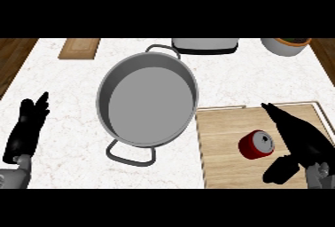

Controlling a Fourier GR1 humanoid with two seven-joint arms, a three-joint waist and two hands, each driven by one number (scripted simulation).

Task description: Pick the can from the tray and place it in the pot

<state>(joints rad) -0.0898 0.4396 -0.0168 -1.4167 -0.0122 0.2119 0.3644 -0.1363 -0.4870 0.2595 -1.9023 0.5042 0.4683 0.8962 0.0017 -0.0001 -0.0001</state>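
The red can (256, 144) was seen standing upright on the wooden tray (222, 128), silver top facing up toward the view, just right of the steel pot (147, 99). It was not yet lifted.

The right hand (297, 135) was positioned just right of the can, fingers held straight and pointing away from the robot, thumb (278, 170) spread apart below. Nothing was pinched; contact with the can could not be confirmed. The left hand (27, 126) was at rest well left of the pot, fingers straight and together, pointing up.

The pot was seen empty, with one loop handle on its far side and one on its near side, its right rim meeting the tray's left edge in the view.

Beyond the pot, a wooden board (79, 48), a toaster-like appliance (204, 45) and a white bowl (286, 45) were noted. None sat in the likely transfer path.

Risks judged from here:
- The can is upright, so it could be tipped over or pushed away across the tray if nudged by fingers before closure.
- With a grasp closed across the round body, the can could be squeezed out sideways.
- The pot's right rim could be clipped on transfer if the can were carried too low, shifting the pot.
- A tilted release could let the can roll inside the pot.
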